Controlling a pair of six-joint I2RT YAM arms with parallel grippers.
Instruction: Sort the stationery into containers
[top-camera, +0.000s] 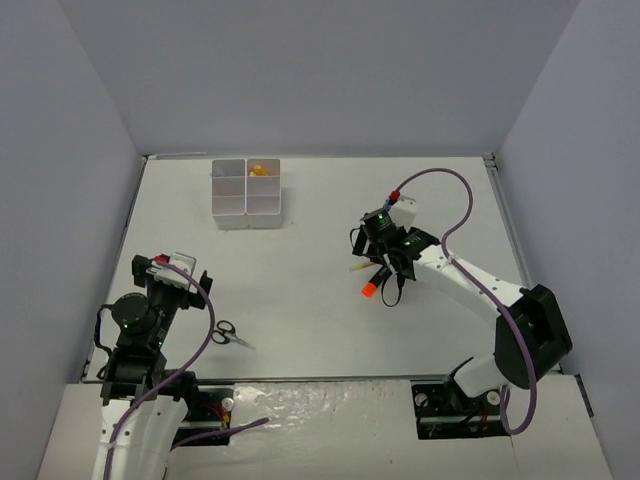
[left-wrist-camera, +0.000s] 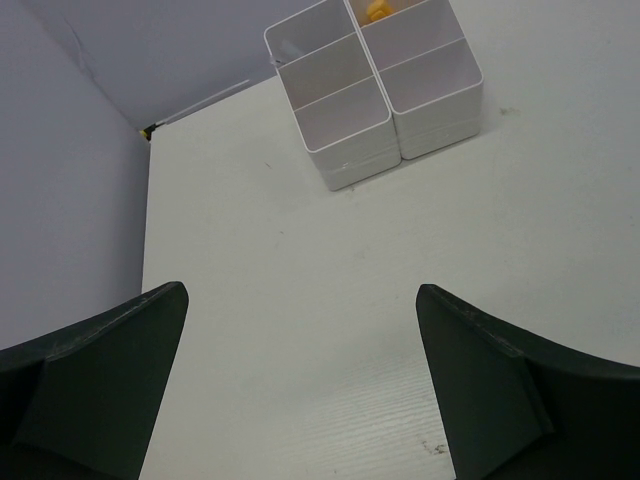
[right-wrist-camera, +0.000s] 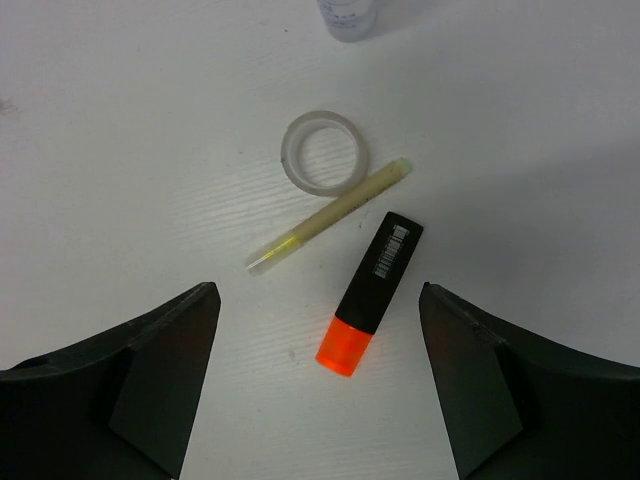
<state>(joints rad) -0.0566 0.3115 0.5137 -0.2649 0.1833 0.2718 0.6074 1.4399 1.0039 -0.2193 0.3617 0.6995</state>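
Observation:
The white six-compartment containers stand at the back left, with a small yellow item in one rear cell. My right gripper hangs open over mid-table. Under it lie a black marker with an orange cap, a thin yellow pen, a clear tape roll and, at the top edge, the base of a small bottle. Black-handled scissors lie near the front left. My left gripper is open and holds nothing.
Grey walls close in the table on the left, back and right. The pen touches the tape roll and lies close beside the marker. The scissors lie just right of the left arm's wrist.

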